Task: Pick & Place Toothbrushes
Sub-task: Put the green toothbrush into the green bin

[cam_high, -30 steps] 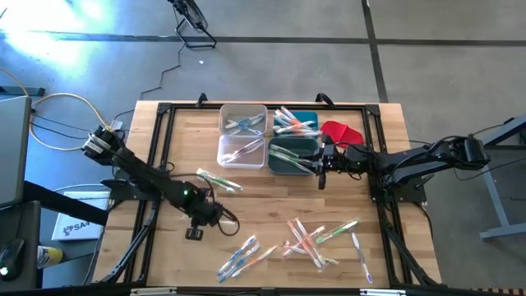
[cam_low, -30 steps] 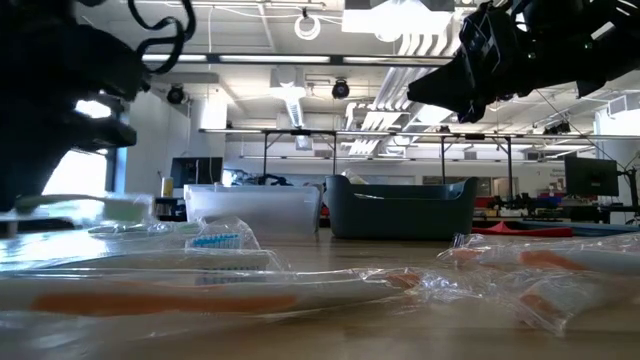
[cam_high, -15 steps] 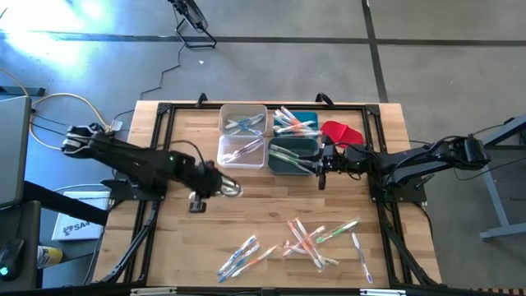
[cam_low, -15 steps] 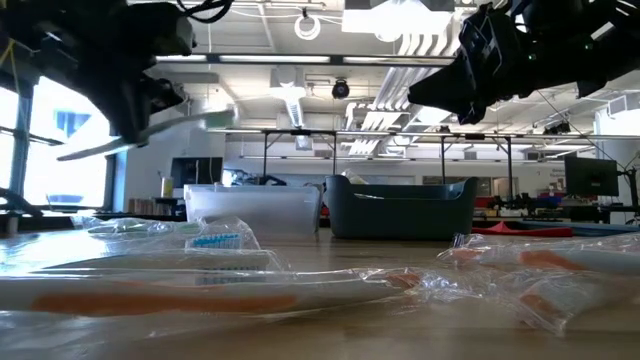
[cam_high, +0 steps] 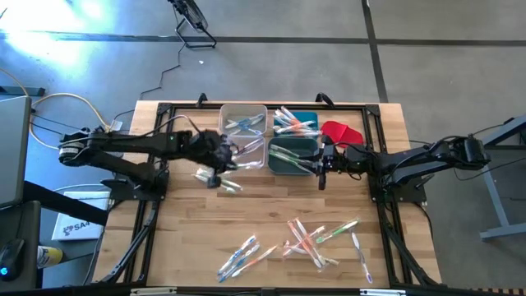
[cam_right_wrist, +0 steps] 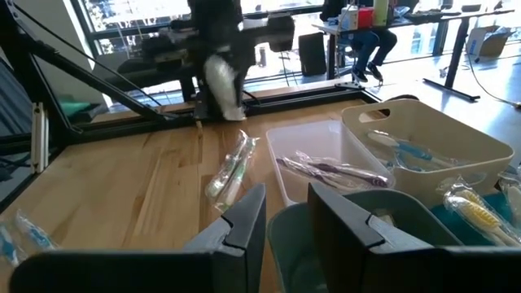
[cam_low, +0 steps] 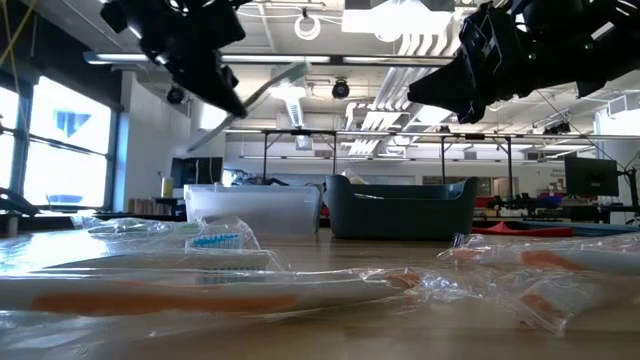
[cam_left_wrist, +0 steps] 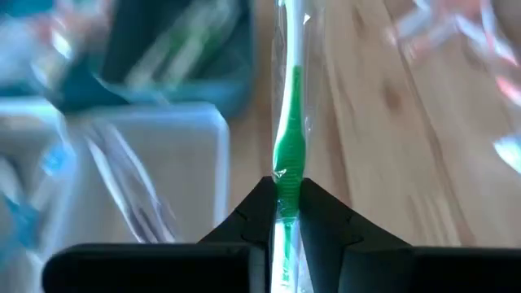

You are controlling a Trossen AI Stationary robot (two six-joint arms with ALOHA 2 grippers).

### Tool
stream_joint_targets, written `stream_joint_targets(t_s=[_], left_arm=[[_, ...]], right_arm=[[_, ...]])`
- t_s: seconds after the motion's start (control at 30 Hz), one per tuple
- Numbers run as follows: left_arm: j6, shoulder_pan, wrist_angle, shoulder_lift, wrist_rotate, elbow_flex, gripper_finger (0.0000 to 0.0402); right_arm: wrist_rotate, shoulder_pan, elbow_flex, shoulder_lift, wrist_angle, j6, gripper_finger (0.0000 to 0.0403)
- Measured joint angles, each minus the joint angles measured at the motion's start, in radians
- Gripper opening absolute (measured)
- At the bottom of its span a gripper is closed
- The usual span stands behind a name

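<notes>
My left gripper (cam_high: 218, 160) hangs above the table at the near left corner of the nearer clear bin (cam_high: 241, 150), shut on a wrapped green toothbrush (cam_left_wrist: 289, 122). The toothbrush sticks out ahead of the fingers. Another wrapped toothbrush (cam_high: 228, 186) lies flat on the table just below it. My right gripper (cam_high: 322, 171) hovers by the dark bin (cam_high: 292, 156). It is open, with nothing between its fingers (cam_right_wrist: 244, 220). Several more toothbrushes (cam_high: 316, 238) lie loose near the front edge. My left gripper pinches the green handle part (cam_left_wrist: 286, 175) of the wrapped toothbrush between its two fingertips. The toothbrush runs on straight ahead beyond the fingers. It is lifted clear of the table and slants upward from the gripper (cam_low: 225, 95) in the low view.
Several bins stand at the far middle: a clear one (cam_high: 243, 119) and a teal one (cam_high: 300, 123) behind, both holding toothbrushes. A red piece (cam_high: 341, 130) lies to their right. Bare wood lies between the bins and the loose toothbrushes (cam_high: 245, 256).
My left gripper has swung from the near left of the table toward the far edge and the clear bins. It has risen and turned as it went. The wrapped green toothbrush has come up clear of the table with it.
</notes>
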Motion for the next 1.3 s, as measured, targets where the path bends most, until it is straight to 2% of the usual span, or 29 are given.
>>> stream_joint_targets(t_s=[0.13, 0.3, 0.5, 0.83, 1.0, 1.13, 1.3], left_arm=[[0.002, 0.078, 0.103, 0.025, 0.03, 0.0, 0.0035], [-0.026, 0.142, 0.266, 0.074, 0.129, 0.0, 0.0035], [-0.074, 0.145, 0.505, 0.172, 0.174, 0.0, 0.0035], [-0.16, 0.145, 0.792, 0.343, 0.206, 0.001, 0.0035], [-0.192, 0.145, 0.878, 0.402, 0.206, 0.001, 0.0035], [-0.229, 0.145, 0.909, 0.428, 0.206, 0.001, 0.0035], [-0.236, 0.139, 0.912, 0.43, 0.211, 0.001, 0.0035]], right_arm=[[0.0, 0.0, 0.0, 0.0, 0.0, 0.0, 0.0087], [0.0, 0.0, 0.0, 0.0, 0.022, 0.0, 0.0087], [-0.001, 0.0, 0.0, 0.0, 0.076, 0.0, 0.0087], [0.003, 0.0, 0.0, 0.01, 0.083, 0.0, 0.0087], [0.047, 0.0, 0.0, 0.057, 0.125, -0.03, 0.0106], [0.109, -0.005, 0.001, 0.127, 0.269, -0.03, 0.0139], [0.106, -0.009, 0.001, 0.205, 0.398, -0.027, 0.0163]])
